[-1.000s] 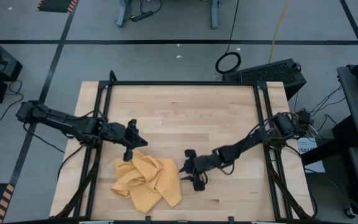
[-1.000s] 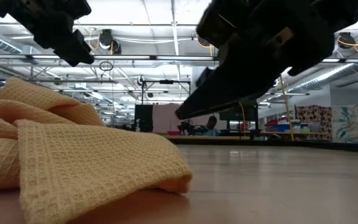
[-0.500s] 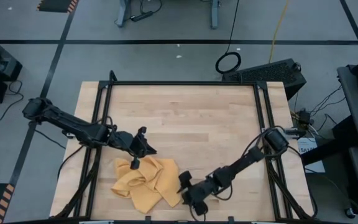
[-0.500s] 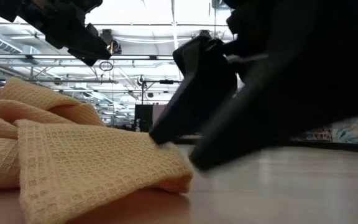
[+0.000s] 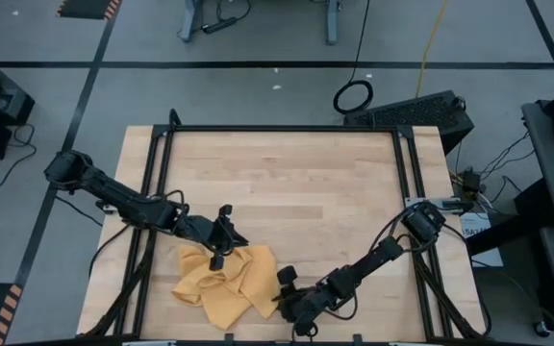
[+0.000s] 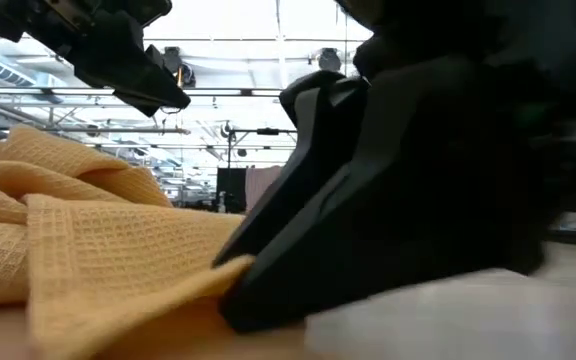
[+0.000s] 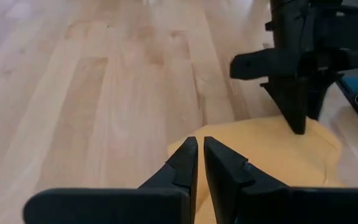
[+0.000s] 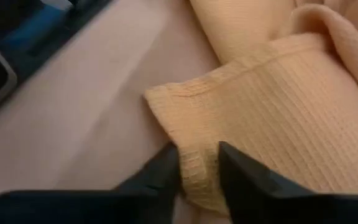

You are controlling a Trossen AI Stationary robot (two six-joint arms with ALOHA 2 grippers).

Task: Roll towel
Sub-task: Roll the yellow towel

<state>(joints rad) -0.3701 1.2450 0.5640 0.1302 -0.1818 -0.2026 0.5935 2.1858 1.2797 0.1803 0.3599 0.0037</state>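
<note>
The mustard-yellow towel lies crumpled in a heap on the wooden table, near its front edge and left of the middle. My right gripper is down at the heap's right-hand corner and is closing on the cloth there. My left gripper hangs shut a little above the heap's far edge, with nothing between its fingers. The low view shows it up in the air over the towel. My right gripper has the towel's hemmed edge between its two fingers, still closing, close to a corner on the heap's right side. The fingers slant down from the table's right. How many layers they have between them, I cannot tell. The cloth is slack and rests on the table.
Black frame rails run along the table's left and right sides. Bare wood stretches over the far half and the middle of the table. Cables hang off both arms by the rails.
My right gripper has moved toward the table's near edge and left, sunk to the towel's right corner, and begun to close on its edge. My left gripper has moved right and toward the near edge, coming down over the heap's far edge, still shut.
</note>
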